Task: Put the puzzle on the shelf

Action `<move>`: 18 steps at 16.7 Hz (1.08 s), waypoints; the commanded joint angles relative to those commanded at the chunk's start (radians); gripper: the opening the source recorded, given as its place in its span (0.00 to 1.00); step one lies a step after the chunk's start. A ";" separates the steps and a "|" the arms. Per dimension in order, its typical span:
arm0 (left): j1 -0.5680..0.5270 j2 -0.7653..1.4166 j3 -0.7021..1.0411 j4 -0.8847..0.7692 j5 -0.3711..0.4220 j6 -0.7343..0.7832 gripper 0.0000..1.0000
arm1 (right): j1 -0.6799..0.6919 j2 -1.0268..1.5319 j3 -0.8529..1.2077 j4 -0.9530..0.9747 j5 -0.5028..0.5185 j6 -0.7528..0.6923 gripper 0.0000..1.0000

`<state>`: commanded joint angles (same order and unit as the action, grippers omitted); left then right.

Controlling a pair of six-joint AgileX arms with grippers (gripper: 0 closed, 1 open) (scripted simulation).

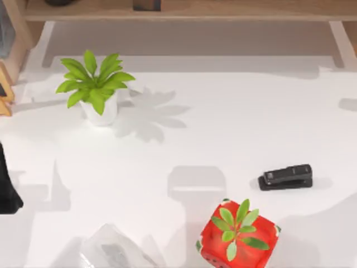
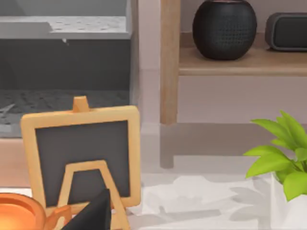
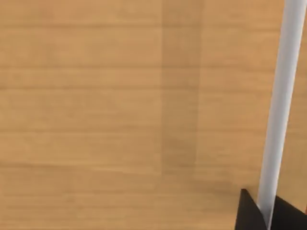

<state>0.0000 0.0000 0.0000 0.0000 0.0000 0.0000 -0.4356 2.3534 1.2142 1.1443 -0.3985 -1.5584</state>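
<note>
— How wide is the left gripper (image 2: pixel 93 213) standing?
— We are not able to tell. We are seeing just a black wedge of it, touching nothing, with a small wood-framed chalkboard easel (image 2: pixel 81 153) right in front of it and an orange round dish (image 2: pixel 19 213) beside that.
— And the right gripper (image 3: pixel 249 213)?
— We are seeing only black tips of it, so we cannot tell how wide it is standing or whether it is holding anything. It is facing light tan wooden boards (image 3: pixel 120 115) close up, and a white upright strip (image 3: pixel 280 105) is running down between the tips.
— Where is the puzzle lying?
— We cannot tell.
— What room are we getting?
— Beyond the easel, the long light tan wooden plank shelf (image 2: pixel 240 64) is carrying a round black speaker (image 2: pixel 224 28) and a grey box speaker (image 2: pixel 288 31), with bare board between and in front of them. A green leafy plant in a white pot (image 1: pixel 96 84) is standing between the left arm (image 1: pixel 6 192) and the shelf.
— What is the top view adding?
— It is showing the open white tabletop (image 1: pixel 223 123), a black stapler (image 1: pixel 286 176), a red box with green leaves (image 1: pixel 237 234) near it, and a clear faceted block (image 1: pixel 111 251), all well apart from the left arm.
</note>
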 joint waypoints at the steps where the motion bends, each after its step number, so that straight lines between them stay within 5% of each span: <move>1: 0.000 0.000 0.000 0.000 0.000 0.000 1.00 | 0.000 0.000 0.000 0.000 0.000 0.000 0.00; 18: 0.000 0.000 0.000 0.000 0.000 0.000 1.00 | -0.070 -0.122 -0.279 0.153 -0.067 0.004 0.00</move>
<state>0.0000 0.0000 0.0000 0.0000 0.0000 0.0000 -0.5052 2.2311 0.9354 1.2976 -0.4656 -1.5547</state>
